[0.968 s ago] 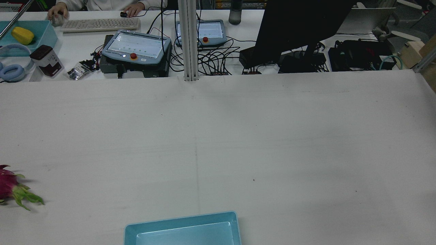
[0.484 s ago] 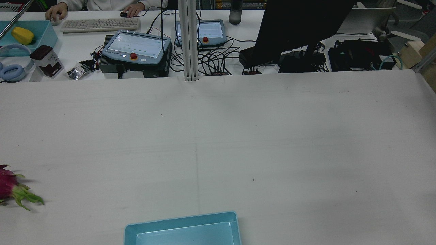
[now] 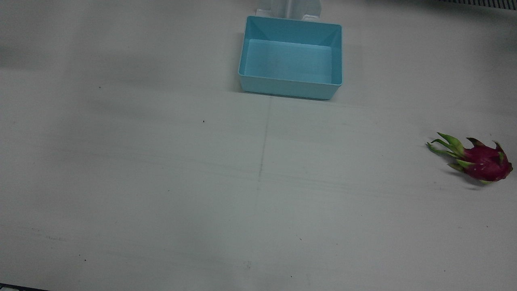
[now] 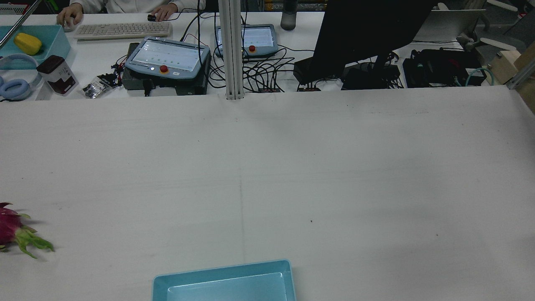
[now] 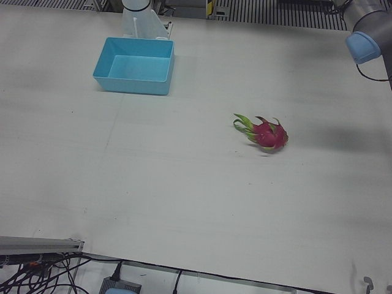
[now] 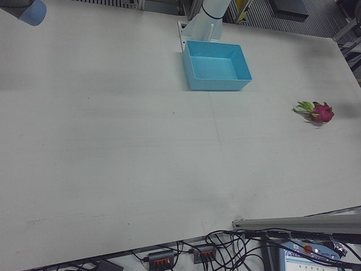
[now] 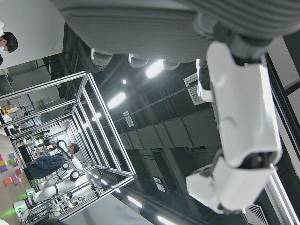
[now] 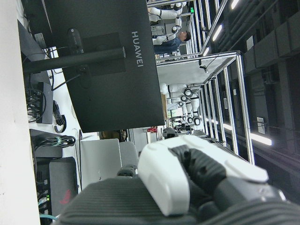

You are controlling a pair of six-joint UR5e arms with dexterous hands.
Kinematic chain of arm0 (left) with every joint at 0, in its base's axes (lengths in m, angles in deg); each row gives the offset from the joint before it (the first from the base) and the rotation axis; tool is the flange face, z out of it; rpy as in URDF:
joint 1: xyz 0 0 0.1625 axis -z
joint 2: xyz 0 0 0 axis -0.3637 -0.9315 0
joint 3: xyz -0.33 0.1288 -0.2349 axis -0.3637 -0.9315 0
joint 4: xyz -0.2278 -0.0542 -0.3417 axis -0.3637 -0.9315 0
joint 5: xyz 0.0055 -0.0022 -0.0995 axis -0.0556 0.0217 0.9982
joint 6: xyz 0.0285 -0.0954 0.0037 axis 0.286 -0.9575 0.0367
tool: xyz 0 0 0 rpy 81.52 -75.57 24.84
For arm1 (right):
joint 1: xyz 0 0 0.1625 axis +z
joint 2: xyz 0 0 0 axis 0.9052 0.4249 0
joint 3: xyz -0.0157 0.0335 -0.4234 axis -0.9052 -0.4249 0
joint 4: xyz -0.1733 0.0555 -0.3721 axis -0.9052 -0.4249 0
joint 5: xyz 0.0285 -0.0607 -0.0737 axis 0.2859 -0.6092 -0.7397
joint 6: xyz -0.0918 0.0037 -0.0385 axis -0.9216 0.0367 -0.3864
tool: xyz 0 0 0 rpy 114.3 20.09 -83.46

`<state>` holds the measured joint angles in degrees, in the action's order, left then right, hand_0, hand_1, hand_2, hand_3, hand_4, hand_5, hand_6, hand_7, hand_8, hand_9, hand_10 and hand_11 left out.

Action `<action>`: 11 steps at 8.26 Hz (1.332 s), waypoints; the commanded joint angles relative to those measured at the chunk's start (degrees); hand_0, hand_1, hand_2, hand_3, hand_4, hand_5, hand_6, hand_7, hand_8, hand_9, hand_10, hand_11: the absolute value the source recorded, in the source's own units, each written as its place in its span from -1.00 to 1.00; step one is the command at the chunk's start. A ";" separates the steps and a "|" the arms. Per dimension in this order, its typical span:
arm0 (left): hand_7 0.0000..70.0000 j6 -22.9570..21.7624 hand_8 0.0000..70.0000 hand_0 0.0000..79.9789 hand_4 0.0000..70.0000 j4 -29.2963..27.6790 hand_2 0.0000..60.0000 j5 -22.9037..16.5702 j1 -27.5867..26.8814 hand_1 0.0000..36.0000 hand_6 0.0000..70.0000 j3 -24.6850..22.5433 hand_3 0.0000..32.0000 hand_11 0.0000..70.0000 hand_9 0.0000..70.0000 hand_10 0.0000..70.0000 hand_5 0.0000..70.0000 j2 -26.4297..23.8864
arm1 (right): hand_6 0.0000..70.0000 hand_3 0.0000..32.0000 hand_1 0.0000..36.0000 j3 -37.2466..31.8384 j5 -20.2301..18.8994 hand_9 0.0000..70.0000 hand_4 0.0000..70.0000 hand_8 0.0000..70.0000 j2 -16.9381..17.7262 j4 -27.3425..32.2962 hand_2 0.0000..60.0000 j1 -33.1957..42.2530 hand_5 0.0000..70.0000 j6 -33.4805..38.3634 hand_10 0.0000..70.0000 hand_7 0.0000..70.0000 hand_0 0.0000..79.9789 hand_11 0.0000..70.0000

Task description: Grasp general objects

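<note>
A magenta dragon fruit point(image 3: 482, 161) with green scales lies alone on the white table point(image 3: 161, 182), far out on my left arm's side. It also shows in the left-front view as the dragon fruit point(image 5: 266, 133) and is cut by the rear view's left edge as the dragon fruit point(image 4: 12, 232). My left hand point(image 7: 234, 117) shows only in its own view, raised against the ceiling, fingers apart and empty. My right hand point(image 8: 187, 183) shows only in its own view, facing a monitor, with nothing in it. Both hands are far from the fruit.
An empty light-blue bin point(image 3: 291, 56) stands near the robot's edge of the table, at its middle. Blue-capped arm joints sit at the view corners: left arm point(image 5: 366, 46), right arm point(image 6: 29, 11). Beyond the far edge are teach pendants point(image 4: 167, 58), cables, a monitor point(image 4: 368, 33) and a person's hands point(image 4: 69, 16).
Nothing on the table has moved. The person's hand at the far desk has shifted slightly.
</note>
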<state>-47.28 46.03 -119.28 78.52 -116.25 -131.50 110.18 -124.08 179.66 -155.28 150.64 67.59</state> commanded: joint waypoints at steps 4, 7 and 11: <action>-1.00 0.10 -1.00 0.17 -1.00 -3.35 -0.98 0.16 0.00 -0.28 -1.00 0.25 1.00 -1.00 -1.00 -1.00 -1.00 0.05 | -1.00 -1.00 -1.00 0.00 0.00 -1.00 -1.00 -1.00 0.00 0.00 -1.00 0.00 -1.00 0.00 -1.00 -1.00 -1.00 -1.00; -1.00 0.45 -1.00 0.19 -1.00 -4.14 -0.92 0.07 -0.09 -0.22 -1.00 -0.70 1.00 -1.00 -1.00 -1.00 -1.00 -0.39 | -1.00 -1.00 -1.00 0.00 0.00 -1.00 -1.00 -1.00 0.00 0.00 -1.00 0.00 -1.00 0.00 -1.00 -1.00 -1.00 -1.00; -0.97 1.94 -1.00 0.41 -0.97 9.38 -0.61 -6.00 3.08 0.36 -1.00 -20.30 0.81 -0.98 -1.00 -1.00 -1.00 -0.04 | -1.00 -1.00 -1.00 0.00 0.00 -1.00 -1.00 -1.00 0.00 0.00 -1.00 0.00 -1.00 0.00 -1.00 -1.00 -1.00 -1.00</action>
<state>-46.47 48.95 -123.09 80.24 -127.99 -131.62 110.18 -124.08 179.66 -155.28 150.64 67.59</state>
